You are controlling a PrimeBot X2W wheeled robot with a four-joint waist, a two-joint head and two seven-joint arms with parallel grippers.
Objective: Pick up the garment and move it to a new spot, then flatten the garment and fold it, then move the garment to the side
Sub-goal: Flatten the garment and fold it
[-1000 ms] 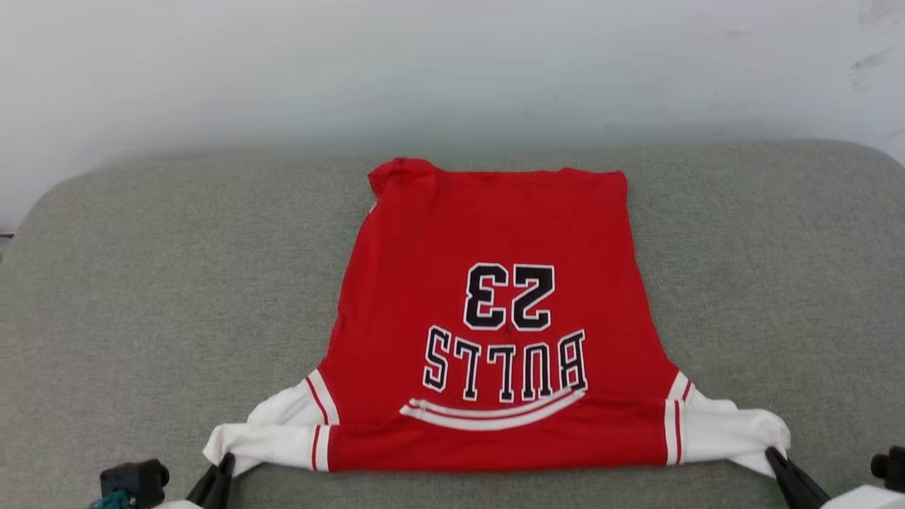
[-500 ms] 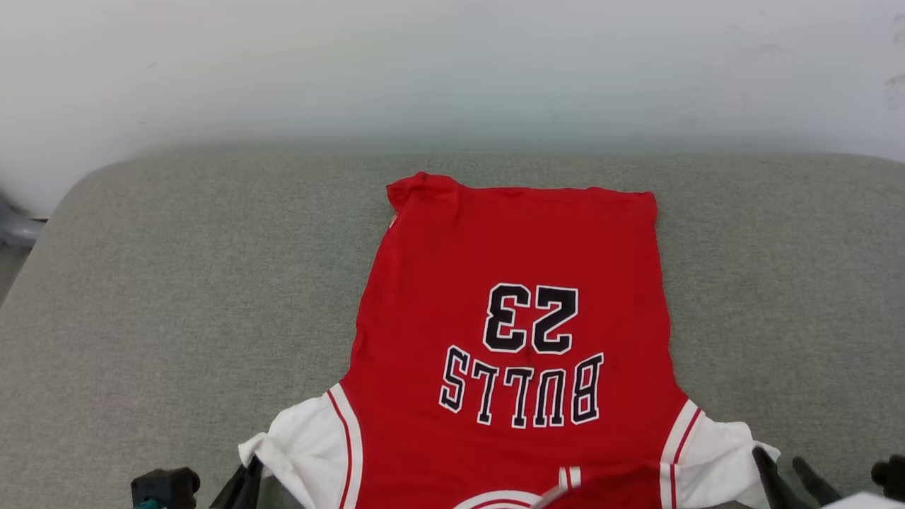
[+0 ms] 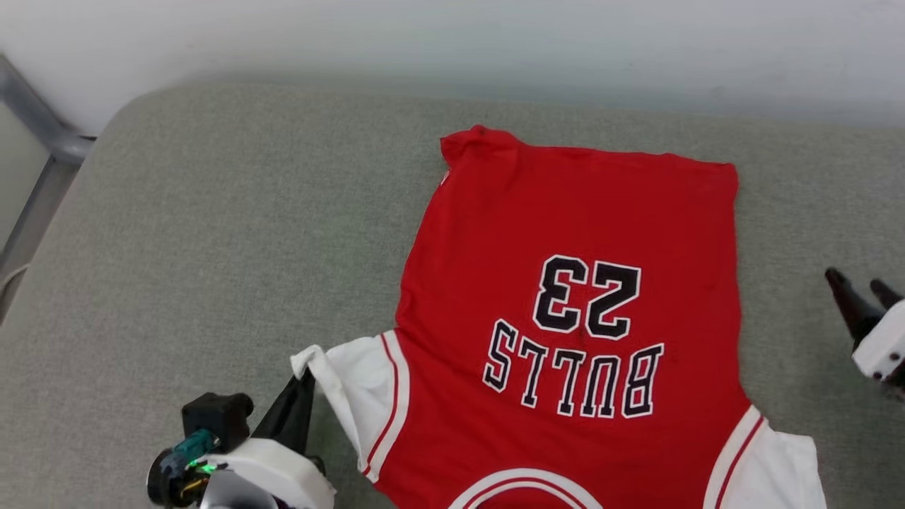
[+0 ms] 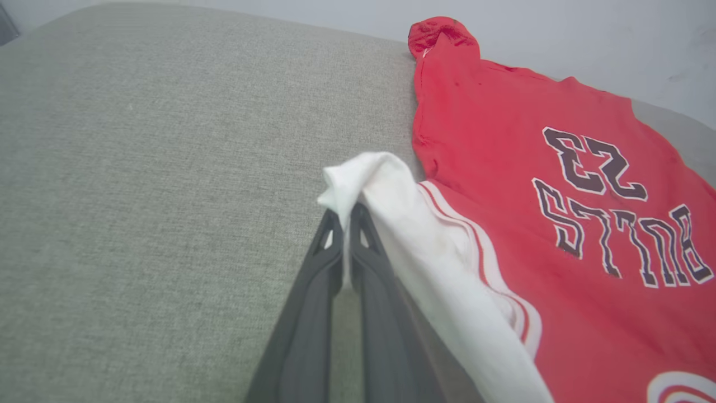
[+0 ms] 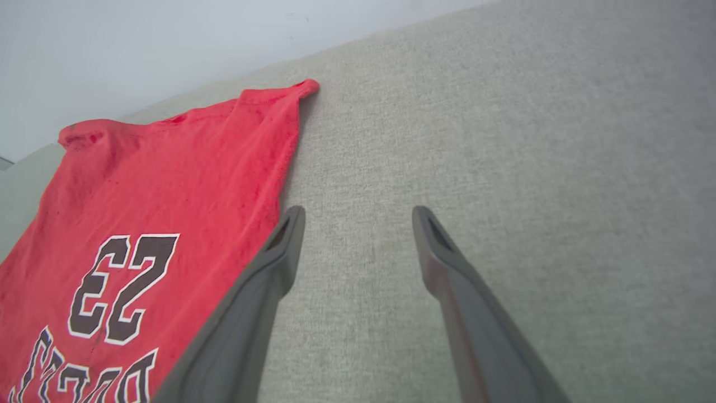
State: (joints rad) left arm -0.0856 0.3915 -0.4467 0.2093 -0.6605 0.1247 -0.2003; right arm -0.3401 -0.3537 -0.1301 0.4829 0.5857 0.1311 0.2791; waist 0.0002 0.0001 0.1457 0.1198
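Observation:
The garment (image 3: 573, 233) is a red jersey with black "23" and "BULLS" lettering, lying flat on the grey cushion with its hem toward the wall and its white sleeves toward me. My left gripper (image 3: 304, 378) is shut on the tip of the left white sleeve (image 4: 363, 173), lifting it slightly off the cushion. My right gripper (image 3: 859, 291) hangs open over bare cushion to the right of the garment (image 5: 168, 184), with nothing between its fingers. The right white sleeve (image 3: 771, 466) lies loose at the lower edge of the head view.
The grey fabric cushion (image 3: 212, 233) spreads wide to the left and right of the jersey. A pale wall (image 3: 452, 35) runs behind it. A grey metal frame (image 3: 42, 141) shows past the cushion's far left corner.
My right gripper has opened, let go of the right sleeve and moved up and away to the right. The head camera has shifted, so the jersey sits further right in view.

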